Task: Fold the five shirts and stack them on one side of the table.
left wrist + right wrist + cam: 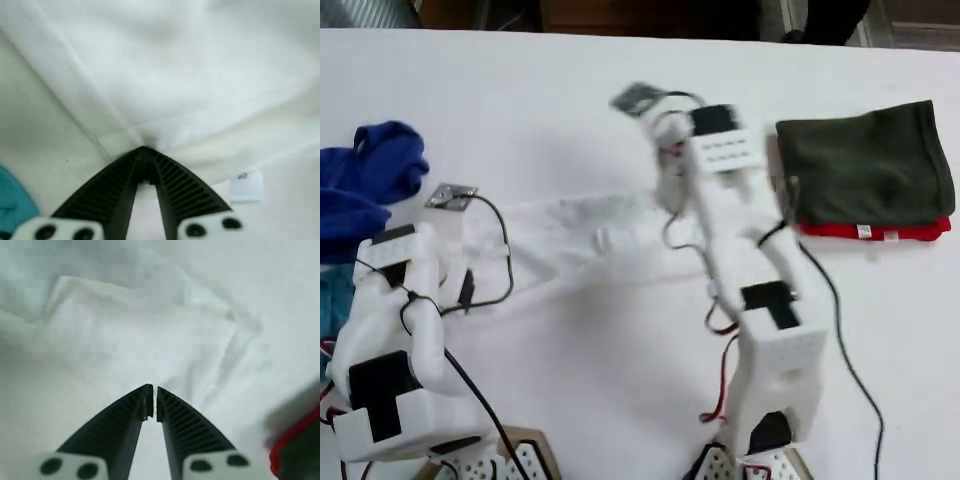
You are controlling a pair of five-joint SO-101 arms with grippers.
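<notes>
A white shirt [570,240] lies stretched out across the middle of the table. My left gripper [460,225] is at the shirt's left end, shut on a pinch of the white fabric [150,100], which puckers at the fingertips [145,151]. My right gripper [668,185] hovers at the shirt's right end; its jaws are shut just over the white cloth [150,340] with nothing seen between them [151,390]. A folded dark green shirt [865,165] rests on a folded red shirt [875,232] at the right. A crumpled blue shirt [370,180] and a teal shirt [332,300] lie at the left edge.
The table's far strip and its front middle are bare white surface [620,380]. Cables trail from both arms over the table. The red shirt's edge [295,440] shows close to my right gripper, and the teal shirt [10,200] lies close to my left one.
</notes>
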